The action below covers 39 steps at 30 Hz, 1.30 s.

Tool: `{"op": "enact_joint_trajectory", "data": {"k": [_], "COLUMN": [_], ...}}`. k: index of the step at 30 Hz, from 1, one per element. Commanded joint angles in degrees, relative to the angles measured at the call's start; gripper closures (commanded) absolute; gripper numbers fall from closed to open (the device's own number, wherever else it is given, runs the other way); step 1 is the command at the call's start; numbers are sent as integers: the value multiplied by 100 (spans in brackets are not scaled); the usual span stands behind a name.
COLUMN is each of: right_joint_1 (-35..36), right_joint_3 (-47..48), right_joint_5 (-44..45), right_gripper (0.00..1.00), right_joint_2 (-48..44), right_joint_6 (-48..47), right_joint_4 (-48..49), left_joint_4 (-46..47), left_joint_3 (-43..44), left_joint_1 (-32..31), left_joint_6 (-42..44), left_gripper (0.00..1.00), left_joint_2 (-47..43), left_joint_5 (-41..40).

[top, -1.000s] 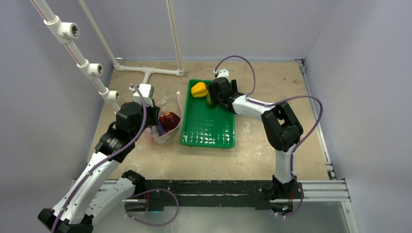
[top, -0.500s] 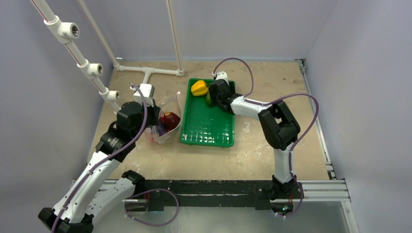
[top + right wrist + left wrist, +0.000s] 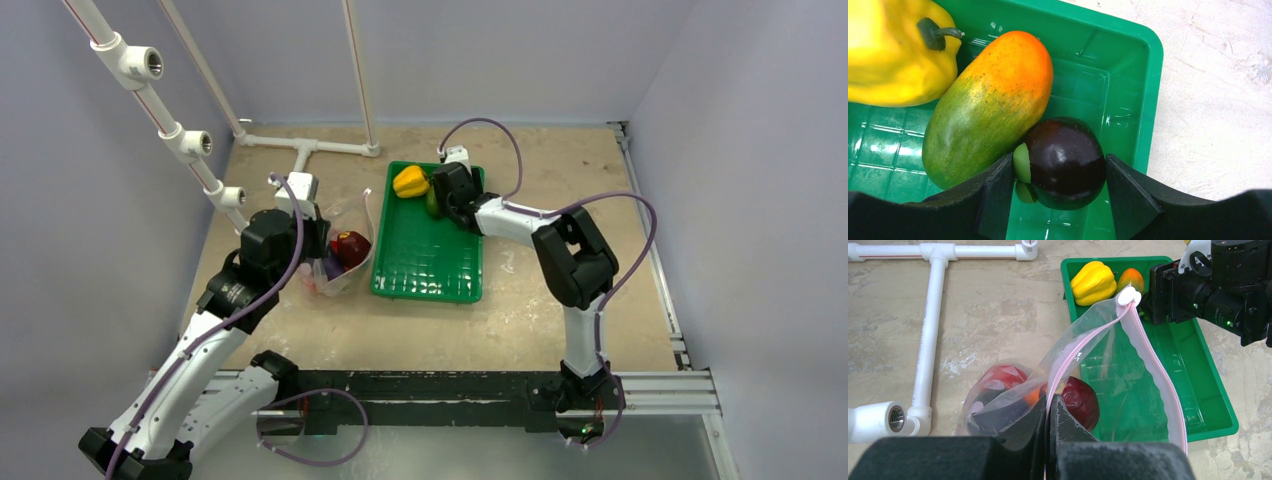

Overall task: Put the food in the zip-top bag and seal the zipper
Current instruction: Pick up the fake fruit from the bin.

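The clear zip-top bag (image 3: 1083, 347) lies left of the green tray (image 3: 1208, 390), its mouth held open toward the tray. My left gripper (image 3: 1049, 405) is shut on the bag's pink zipper (image 3: 1153, 370) strip. Inside the bag are a dark red piece (image 3: 1082, 401), a red tomato (image 3: 1000, 377) and other pieces. My right gripper (image 3: 1060, 170) is low in the tray's far corner, with its fingers against both sides of the purple eggplant (image 3: 1065, 160). A green-orange mango (image 3: 988, 107) and a yellow pepper (image 3: 893, 55) lie beside it.
White pipes (image 3: 930, 315) lie on the table left of and behind the bag and rise along the left wall (image 3: 150, 90). The tray's rim (image 3: 1148, 75) is close to my right finger. The right wrist camera (image 3: 1228, 285) sits just beyond the bag's white slider (image 3: 1128, 296).
My right gripper has closed on the eggplant in the tray's far corner. The left arm and bag have not moved.
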Motion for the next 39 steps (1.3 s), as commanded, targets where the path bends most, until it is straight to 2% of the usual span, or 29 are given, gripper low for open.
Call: {"op": "enact_joint_trajectory", "data": {"k": [1, 16, 29, 39], "right_joint_1": [-35, 218, 1092, 1434], "right_joint_3": [22, -102, 30, -73], "right_joint_5": [-105, -182, -464, -1154], "right_gripper": [65, 67, 65, 65], "right_joint_2": [-313, -1570, -2801, -3551], "right_joint_6": [110, 279, 272, -38], "right_joint_4": [-169, -458, -670, -374], "left_joint_4": [149, 156, 149, 145], "left_joint_3": [2, 1, 6, 1], "left_joint_1": [-11, -11, -10, -6], "left_joint_6": [-17, -13, -13, -13], "left_gripper": [100, 100, 100, 100], "left_joint_2": [-4, 13, 14, 4], "left_joint_5": [35, 58, 28, 10]}}
